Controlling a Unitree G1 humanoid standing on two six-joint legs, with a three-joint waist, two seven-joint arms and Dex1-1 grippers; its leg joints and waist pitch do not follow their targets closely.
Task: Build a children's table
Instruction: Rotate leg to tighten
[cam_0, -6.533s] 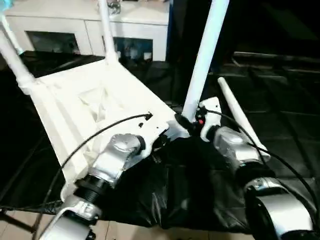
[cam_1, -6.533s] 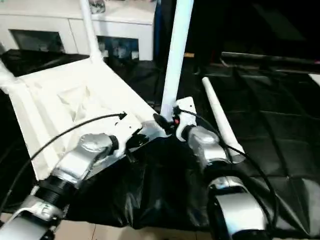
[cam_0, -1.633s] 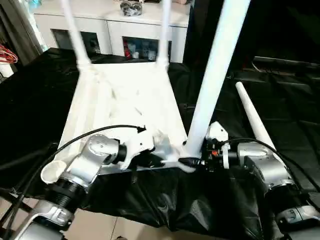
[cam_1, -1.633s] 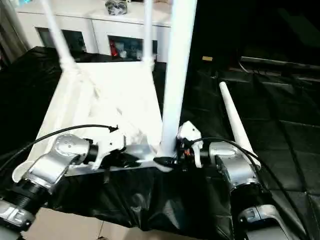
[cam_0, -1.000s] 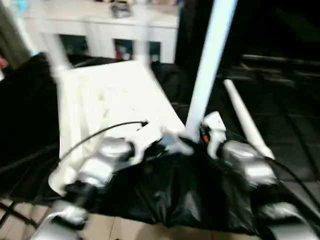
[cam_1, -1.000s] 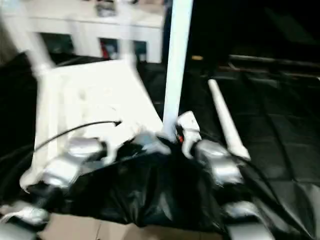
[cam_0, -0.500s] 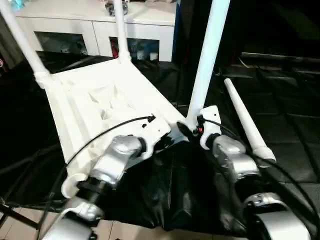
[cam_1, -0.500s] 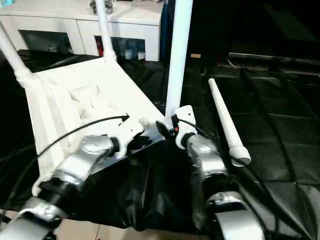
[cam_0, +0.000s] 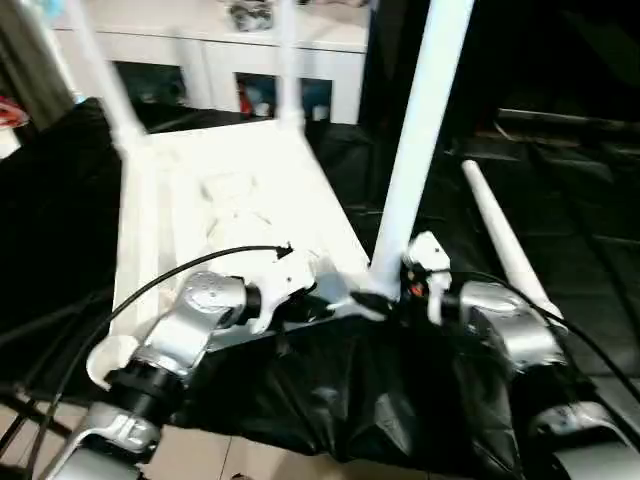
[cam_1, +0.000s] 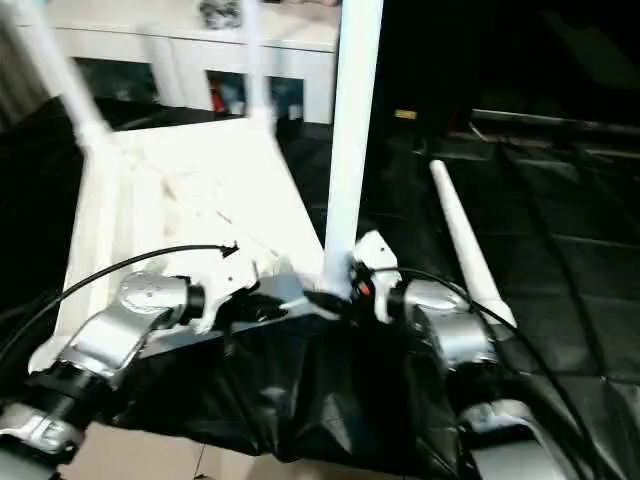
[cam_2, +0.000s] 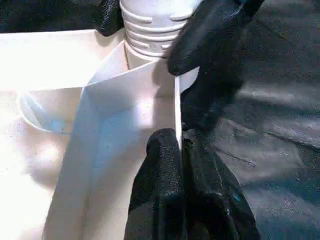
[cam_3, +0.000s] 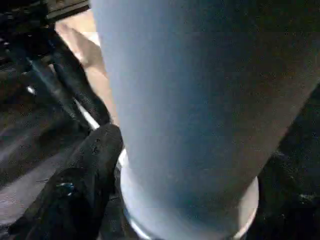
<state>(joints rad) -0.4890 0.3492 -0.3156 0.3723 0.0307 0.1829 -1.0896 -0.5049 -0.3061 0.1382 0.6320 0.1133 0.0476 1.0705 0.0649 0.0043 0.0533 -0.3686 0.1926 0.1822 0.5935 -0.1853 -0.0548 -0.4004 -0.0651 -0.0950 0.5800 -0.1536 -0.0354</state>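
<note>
Left wrist view: leg (cam_2: 150, 25) apparently socketed.

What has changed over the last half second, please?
The tabletop has swung, its far end toward the robot's right. The left gripper stays pinched on its rim, the right gripper stays by the upright near leg, and the loose leg lies as before.
</note>
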